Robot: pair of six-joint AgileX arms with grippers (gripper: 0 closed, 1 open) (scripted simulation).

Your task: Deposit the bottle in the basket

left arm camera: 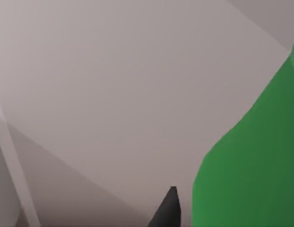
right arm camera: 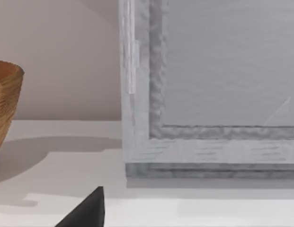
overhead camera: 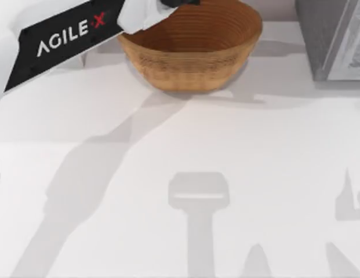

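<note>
Top view, left arm: the left arm (overhead camera: 69, 35) reaches from the table's left to the far edge, its wrist over the open mouth of the basket (overhead camera: 191, 61).
Top view, basket: it stands at the far middle of the table (overhead camera: 168, 174), upright; the part of its inside that can be seen is bare.
Left wrist view, bottle: the bottle (left arm camera: 251, 161) fills one side of the picture, just beside a dark fingertip (left arm camera: 168, 210) of the left gripper; held aloft, as I judge it.
Left wrist view, fingers: I cannot tell from this whether they pinch the bottle, though its closeness suggests a hold.
Right wrist view, right arm: parked; one dark fingertip (right arm camera: 87, 210) shows, so I cannot tell the state of its fingers. It faces a grey box (right arm camera: 208, 94) and the basket's side.
Progress: carrying seems done; lowering and release are left.
</note>
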